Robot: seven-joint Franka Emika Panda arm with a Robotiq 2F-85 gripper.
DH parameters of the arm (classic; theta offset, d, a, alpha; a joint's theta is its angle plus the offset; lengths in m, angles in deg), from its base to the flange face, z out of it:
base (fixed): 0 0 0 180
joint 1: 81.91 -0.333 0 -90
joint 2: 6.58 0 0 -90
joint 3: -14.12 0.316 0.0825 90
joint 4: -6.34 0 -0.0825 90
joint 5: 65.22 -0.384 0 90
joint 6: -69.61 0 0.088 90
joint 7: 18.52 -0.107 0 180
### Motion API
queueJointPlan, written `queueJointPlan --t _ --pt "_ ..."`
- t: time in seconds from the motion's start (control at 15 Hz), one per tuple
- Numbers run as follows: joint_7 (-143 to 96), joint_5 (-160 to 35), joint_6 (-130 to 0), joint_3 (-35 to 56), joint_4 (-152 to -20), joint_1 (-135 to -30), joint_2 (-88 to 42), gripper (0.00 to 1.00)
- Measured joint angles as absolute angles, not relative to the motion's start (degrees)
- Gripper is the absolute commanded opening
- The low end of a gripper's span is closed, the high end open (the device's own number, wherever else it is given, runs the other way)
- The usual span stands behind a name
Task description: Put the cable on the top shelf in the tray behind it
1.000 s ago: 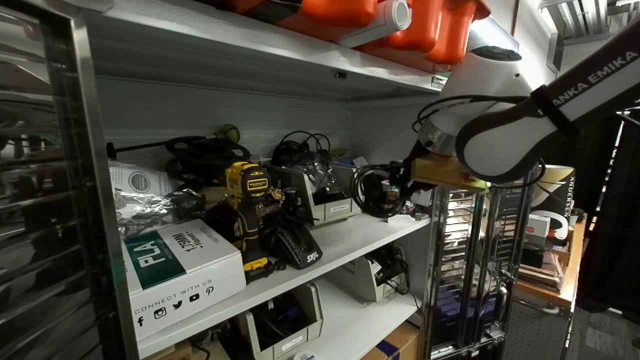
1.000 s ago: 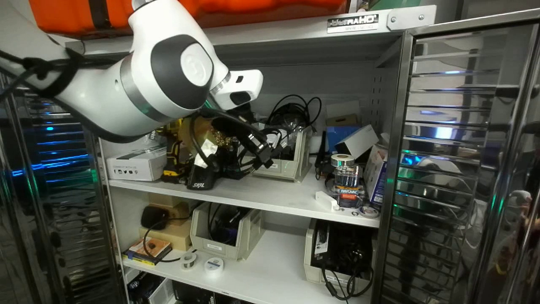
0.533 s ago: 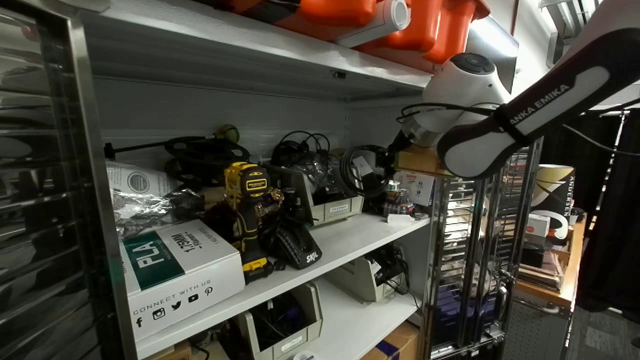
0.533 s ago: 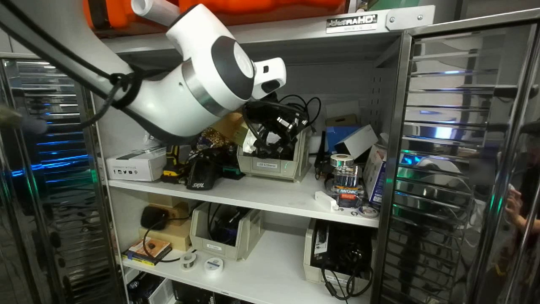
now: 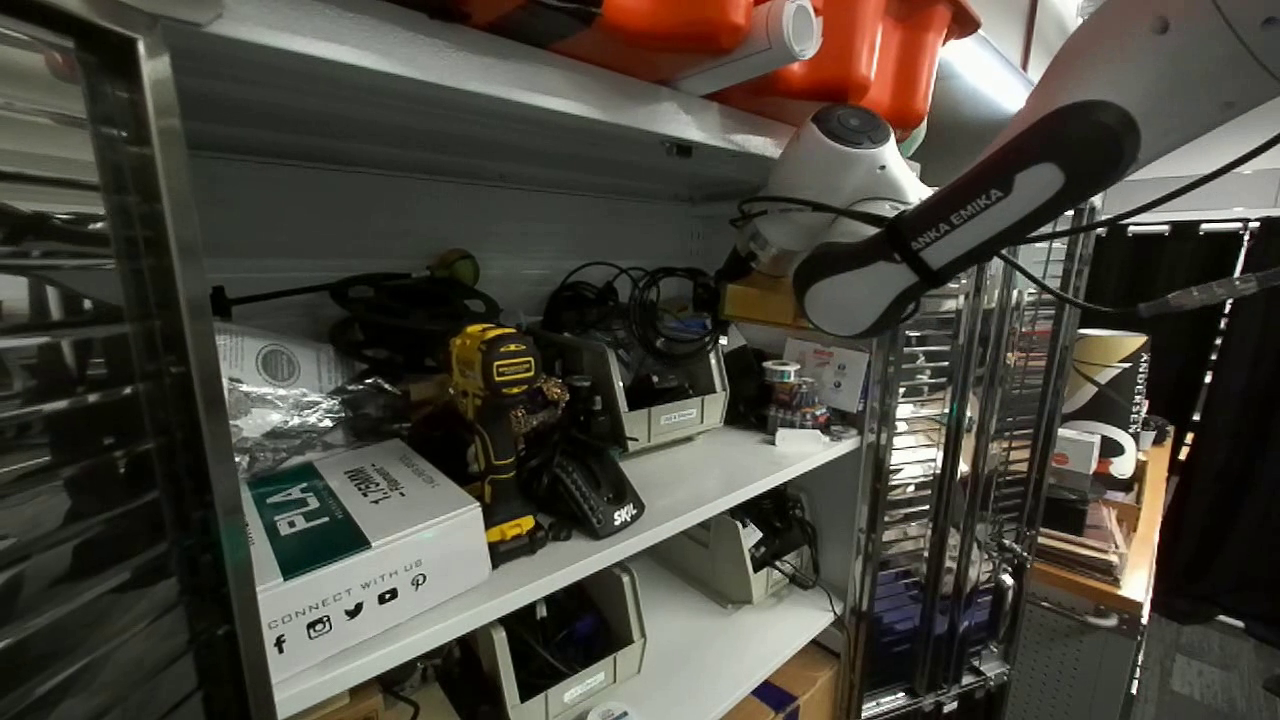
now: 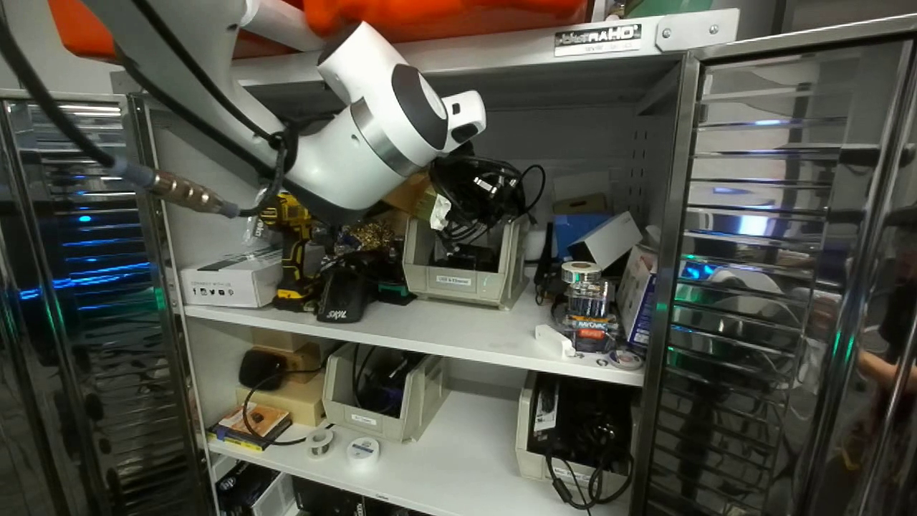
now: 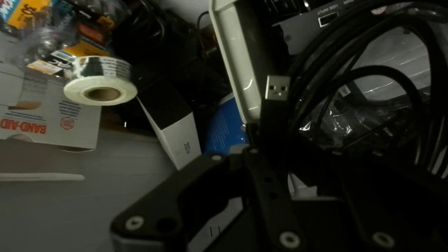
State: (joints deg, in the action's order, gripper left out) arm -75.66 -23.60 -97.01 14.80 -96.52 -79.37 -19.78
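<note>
Cable [image 7: 306, 75] hangs coiled from the gripper [image 7: 274, 141], which pinches it, with the tray [image 7: 238, 59] just below. Lower, to one side of the gripper, sit a BAND-AID box [image 7: 52, 115] and RAYOVAC batteries [image 6: 591, 326]; to the other, a black device [image 6: 347, 292] marked SKIL.

Gap on shelf [image 6: 458, 331] betw. SKIL charger [image 6: 342, 295] & wht block [image 6: 554, 342]; bin [image 6: 478, 288] blocks rear.

Black cable [image 6: 458, 179] in loose coils, aloft in the jaws over the pale, labelled tray [image 6: 424, 279].
</note>
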Motion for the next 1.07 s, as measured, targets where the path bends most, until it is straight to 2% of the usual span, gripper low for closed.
queueJointPlan --t 0.33,0.4,0.53,0.93,1.07 --pt "-76.0 -22.0 -93.9 14.7 -90.9 -82.1 -24.9 0.13" --pt "-76.0 -21.4 -93.7 14.5 -90.0 -82.5 -25.8 0.43" --pt "-76.1 -20.7 -93.5 14.3 -88.4 -83.3 -27.3 0.52" --pt "-76.1 -19.3 -93.7 14.3 -87.9 -84.5 -27.8 0.98" --pt "-76.1 -19.2 -93.8 14.6 -89.1 -84.7 -26.8 1.0"
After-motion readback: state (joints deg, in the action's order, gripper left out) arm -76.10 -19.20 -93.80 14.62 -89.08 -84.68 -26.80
